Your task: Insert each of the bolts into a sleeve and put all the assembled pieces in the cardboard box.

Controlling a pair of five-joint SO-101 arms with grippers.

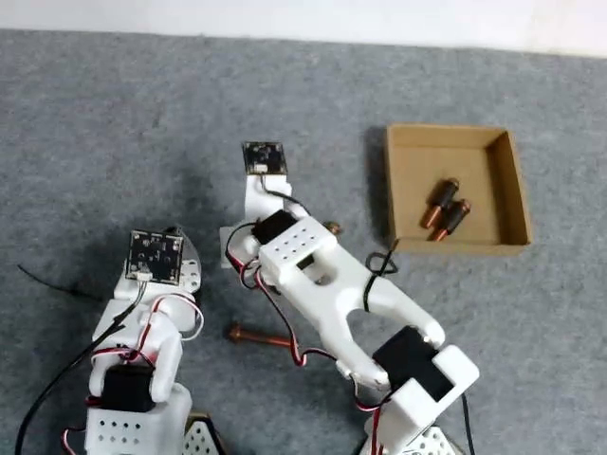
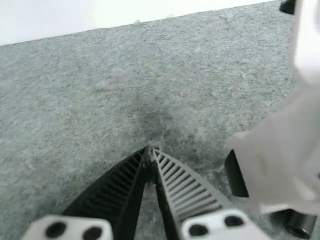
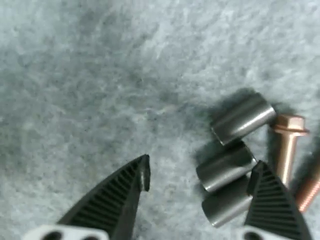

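Right pincer (image 3: 202, 172) hangs low over the grey carpet (image 3: 100, 75) with its fingers wide apart, gripping nothing. Three dark sleeves (image 3: 226, 166) lie in the gap, side by side in a row and touching one another. They crowd against one finger (image 3: 272, 200), which covers the end of the nearest sleeve. The other finger stands well off over bare carpet. Just past the sleeves lies a copper bolt (image 3: 288, 145), its flanged hex head beside the farthest sleeve. The threaded shank of a second bolt (image 3: 310, 187) shows next to it.

From above, a lone bolt (image 1: 261, 336) lies flat on the carpet between the two arms, partly under the right arm (image 1: 332, 284). The box (image 1: 517, 190) sits open on the carpet to the right of that arm. Two assembled pieces (image 1: 441, 201) lie in it, side by side and slanted, toward its near wall. Each is a dark sleeve with a copper end showing.

Left pincer (image 2: 150, 152) is together, fingertips meeting with nothing between them, raised over bare carpet. The right arm's white body stands close beside it. From above, the left arm (image 1: 142, 351) stands well apart from the box.
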